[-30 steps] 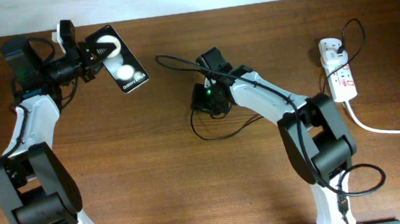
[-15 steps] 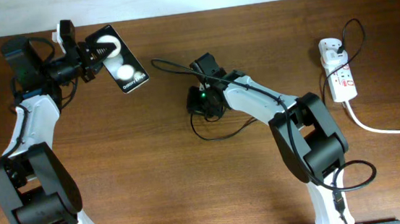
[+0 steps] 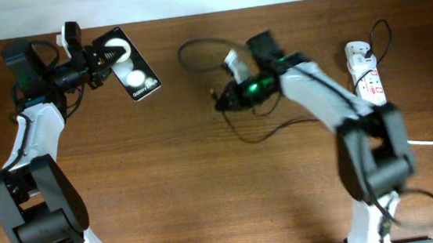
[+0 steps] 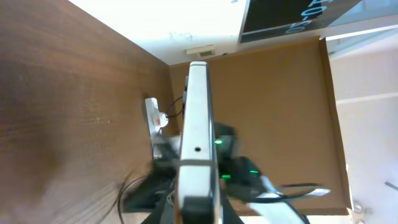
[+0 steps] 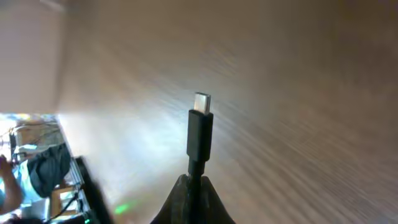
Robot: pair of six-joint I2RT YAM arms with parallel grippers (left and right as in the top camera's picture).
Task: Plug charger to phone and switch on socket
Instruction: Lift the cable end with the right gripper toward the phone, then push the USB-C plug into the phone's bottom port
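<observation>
My left gripper [image 3: 105, 56] is shut on the black phone [image 3: 130, 66], held above the table's back left with its two white circles facing up. In the left wrist view the phone [image 4: 198, 124] shows edge-on between the jaws. My right gripper [image 3: 226, 97] is shut on the black charger cable [image 3: 261, 133] just behind its connector tip, near the table's middle. In the right wrist view the charger connector [image 5: 200, 127] sticks out beyond the closed fingertips [image 5: 214, 202], silver tip up. The white socket strip [image 3: 367, 81] lies at the right with the white plug [image 3: 357, 52] at its far end.
A thick white cord [image 3: 418, 140] runs from the socket strip toward the right edge. The charger's black cable loops on the wood behind and below my right gripper. The pale wall edge runs along the table's far side.
My right arm has risen and turned, carrying the charger connector; the cable loops shifted with it. The left arm and phone have not moved.
</observation>
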